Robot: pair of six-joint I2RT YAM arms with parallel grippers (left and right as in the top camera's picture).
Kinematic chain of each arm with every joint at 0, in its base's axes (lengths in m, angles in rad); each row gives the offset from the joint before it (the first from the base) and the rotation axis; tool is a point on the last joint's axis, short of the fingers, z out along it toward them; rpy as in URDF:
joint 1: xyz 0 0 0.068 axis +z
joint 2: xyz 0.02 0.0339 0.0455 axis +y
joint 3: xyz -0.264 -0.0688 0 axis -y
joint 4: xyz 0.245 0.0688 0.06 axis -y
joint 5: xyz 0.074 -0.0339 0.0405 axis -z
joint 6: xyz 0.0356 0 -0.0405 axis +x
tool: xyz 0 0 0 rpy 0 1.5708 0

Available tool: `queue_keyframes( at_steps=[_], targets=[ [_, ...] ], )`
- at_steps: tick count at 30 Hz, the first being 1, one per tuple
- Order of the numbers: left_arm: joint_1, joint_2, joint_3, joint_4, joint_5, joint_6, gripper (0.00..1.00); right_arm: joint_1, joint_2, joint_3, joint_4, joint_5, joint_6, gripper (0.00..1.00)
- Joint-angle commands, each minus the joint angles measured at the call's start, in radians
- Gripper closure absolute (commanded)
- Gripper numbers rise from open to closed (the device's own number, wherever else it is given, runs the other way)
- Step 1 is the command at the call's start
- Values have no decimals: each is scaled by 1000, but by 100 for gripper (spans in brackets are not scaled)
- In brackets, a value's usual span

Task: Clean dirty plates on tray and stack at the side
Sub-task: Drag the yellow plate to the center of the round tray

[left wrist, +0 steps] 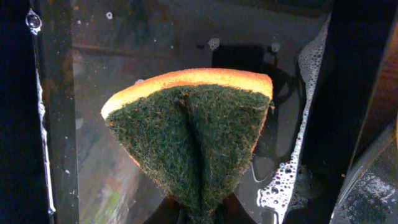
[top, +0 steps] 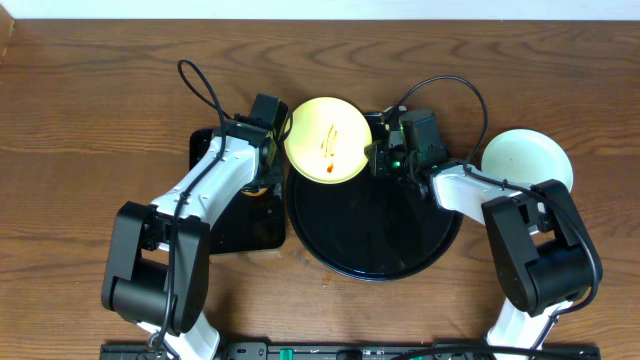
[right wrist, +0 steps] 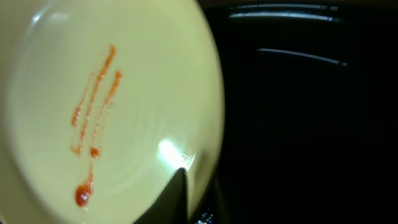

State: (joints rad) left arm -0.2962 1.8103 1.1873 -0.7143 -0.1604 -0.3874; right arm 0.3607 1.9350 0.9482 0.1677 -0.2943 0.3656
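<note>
Folded green-and-orange sponge point(left wrist: 199, 143) is pinched in the closed left gripper point(left wrist: 200, 214). Right gripper point(right wrist: 189, 199) clamps the rim of the sauce-streaked yellow plate point(right wrist: 143, 106) over the tray point(right wrist: 298, 137).

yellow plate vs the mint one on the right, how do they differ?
Yellow plate carries red sauce streaks; mint plate looks clean. Yellow plate is gripped at its rim by the right gripper at the tray's edge; mint plate rests on the table, off the tray. Both small and round.

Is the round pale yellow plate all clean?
No, the round pale yellow plate has reddish-orange sauce streaks running across its middle.
</note>
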Motion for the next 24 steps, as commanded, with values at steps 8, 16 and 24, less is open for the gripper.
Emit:
queue_keyframes(
  at_steps=[8, 16, 24],
  targets=[
    [3, 7, -6, -3, -5, 9, 88, -24, -74, 3, -167, 35, -84, 92],
    [3, 7, -6, -3, -5, 9, 88, -28, -280, 3, -454, 175, -219, 99],
    [3, 7, -6, -4, -5, 9, 88, -27, -286, 2, -614, 182, -222, 98]
  ],
)
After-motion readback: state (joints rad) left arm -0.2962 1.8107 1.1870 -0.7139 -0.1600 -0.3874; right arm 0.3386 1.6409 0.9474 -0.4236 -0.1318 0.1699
